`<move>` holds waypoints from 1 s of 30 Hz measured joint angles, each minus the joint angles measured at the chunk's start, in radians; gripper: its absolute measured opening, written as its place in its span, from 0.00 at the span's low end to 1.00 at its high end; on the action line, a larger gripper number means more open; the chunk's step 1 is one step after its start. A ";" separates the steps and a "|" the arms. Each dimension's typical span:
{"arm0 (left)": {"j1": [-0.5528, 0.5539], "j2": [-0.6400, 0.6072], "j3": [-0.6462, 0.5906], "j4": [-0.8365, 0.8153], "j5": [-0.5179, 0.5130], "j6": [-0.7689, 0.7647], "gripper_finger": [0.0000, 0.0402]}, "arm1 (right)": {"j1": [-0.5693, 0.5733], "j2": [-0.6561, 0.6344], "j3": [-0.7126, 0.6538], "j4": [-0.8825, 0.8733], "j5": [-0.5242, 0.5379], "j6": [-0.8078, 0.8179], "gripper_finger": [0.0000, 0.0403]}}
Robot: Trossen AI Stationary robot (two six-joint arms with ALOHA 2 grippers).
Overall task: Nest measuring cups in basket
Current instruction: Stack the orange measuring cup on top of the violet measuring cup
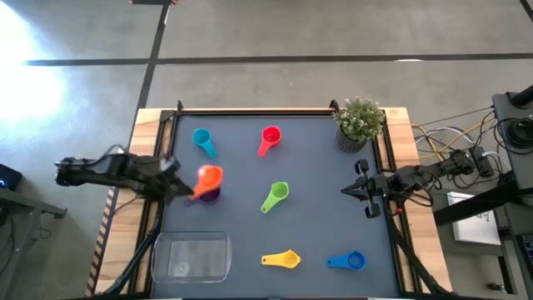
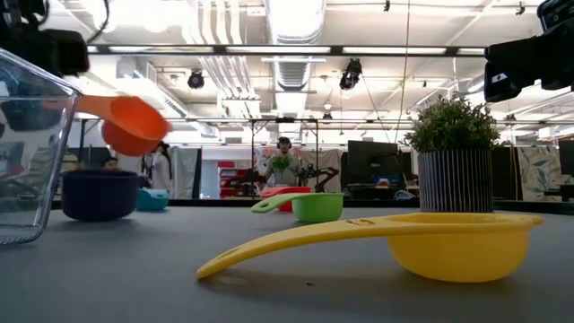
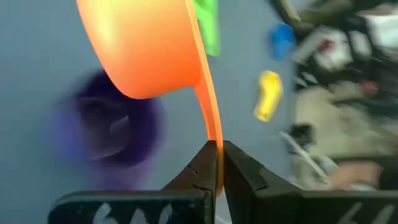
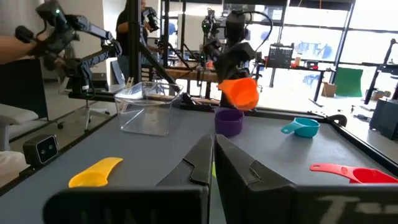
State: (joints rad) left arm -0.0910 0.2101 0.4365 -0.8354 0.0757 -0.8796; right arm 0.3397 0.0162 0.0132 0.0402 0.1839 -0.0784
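My left gripper (image 1: 187, 190) is shut on the orange measuring cup (image 1: 209, 177), which hangs in the air over the purple cup (image 1: 206, 195) standing on the mat. The light blue cup (image 1: 202, 140), red cup (image 1: 269, 139), green cup (image 1: 275, 197), yellow cup (image 1: 281, 260) and dark blue cup (image 1: 348, 262) lie apart on the mat. The clear basket (image 1: 191, 257) sits at the near left, with no cup in it. My right gripper (image 1: 348, 191) waits shut at the table's right side, touching nothing. My left gripper pinches the orange cup's flat handle near its free end (image 3: 211, 134) between its two fingers (image 3: 199, 168), one on each flat face. The fingers come from the table's left, along the handle. The cup is lifted clear, with its bowl (image 3: 146, 50) above the purple cup (image 3: 112, 124).
A potted plant (image 1: 360, 123) stands in the far right corner. A raised frame (image 1: 250, 111) borders the dark mat. Cables and gear lie beyond the table's right edge. People show in the room behind the table.
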 joint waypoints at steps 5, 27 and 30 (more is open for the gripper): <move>0.000 -0.092 0.080 -0.130 -0.078 -0.033 0.00 | 0.000 0.000 0.000 0.000 0.000 0.000 0.02; 0.000 -0.092 0.050 -0.120 0.014 0.042 0.00 | 0.000 0.000 0.000 0.000 0.000 0.000 0.02; 0.000 -0.041 0.047 -0.116 0.019 0.042 0.00 | 0.000 0.000 0.000 0.000 0.000 0.000 0.02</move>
State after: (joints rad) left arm -0.0910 0.1688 0.4835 -0.9519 0.0952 -0.8375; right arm 0.3397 0.0162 0.0132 0.0399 0.1837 -0.0784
